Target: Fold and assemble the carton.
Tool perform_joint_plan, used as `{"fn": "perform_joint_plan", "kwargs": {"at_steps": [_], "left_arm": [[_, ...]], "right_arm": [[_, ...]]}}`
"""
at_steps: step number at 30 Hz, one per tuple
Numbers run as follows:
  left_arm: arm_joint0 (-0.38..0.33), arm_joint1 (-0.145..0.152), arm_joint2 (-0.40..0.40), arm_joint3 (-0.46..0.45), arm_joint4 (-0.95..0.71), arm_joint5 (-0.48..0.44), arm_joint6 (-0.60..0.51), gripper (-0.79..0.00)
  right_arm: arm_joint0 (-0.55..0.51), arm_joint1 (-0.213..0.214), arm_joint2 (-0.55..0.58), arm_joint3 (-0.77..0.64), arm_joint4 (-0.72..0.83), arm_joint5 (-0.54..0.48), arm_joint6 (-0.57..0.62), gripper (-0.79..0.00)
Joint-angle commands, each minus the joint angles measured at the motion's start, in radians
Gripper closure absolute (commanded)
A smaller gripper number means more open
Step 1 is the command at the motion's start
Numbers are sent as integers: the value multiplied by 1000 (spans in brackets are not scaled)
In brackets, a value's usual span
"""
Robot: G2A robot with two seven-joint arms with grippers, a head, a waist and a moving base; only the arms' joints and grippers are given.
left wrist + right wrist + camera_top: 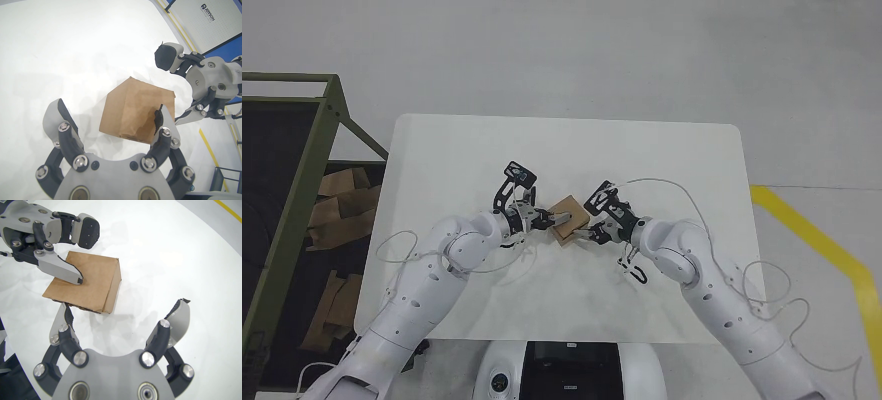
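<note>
White table (692, 160): carton (568, 220) central, well inside every edge

We've got the carton (569, 220) sitting on the table (662, 160) near its middle, right between the two grippers. The left gripper (532, 200) is on its left with one finger on the carton's top face, and the right gripper (592, 213) is on its right with one finger against its edge. Over to the left of the table stands a rack (330, 95) with cardboard pieces (340, 205) lying in it.
</note>
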Motion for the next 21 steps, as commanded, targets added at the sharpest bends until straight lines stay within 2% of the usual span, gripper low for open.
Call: {"fn": "perform_joint_plan", "kwargs": {"at_steps": [1,15,21], "left_arm": [[1,0,0,0,0,0,1,-785],[3,-1,-4,12,-1,2,2,-785],[2,-1,-4,14,-3,1,0,-785]], "right_arm": [[-2,0,1,0,-1,-2,0,-785],[-27,10,54,-42,39,-44,-11,-785],[-34,7,47,-41,39,-24,-30,-785]]}}
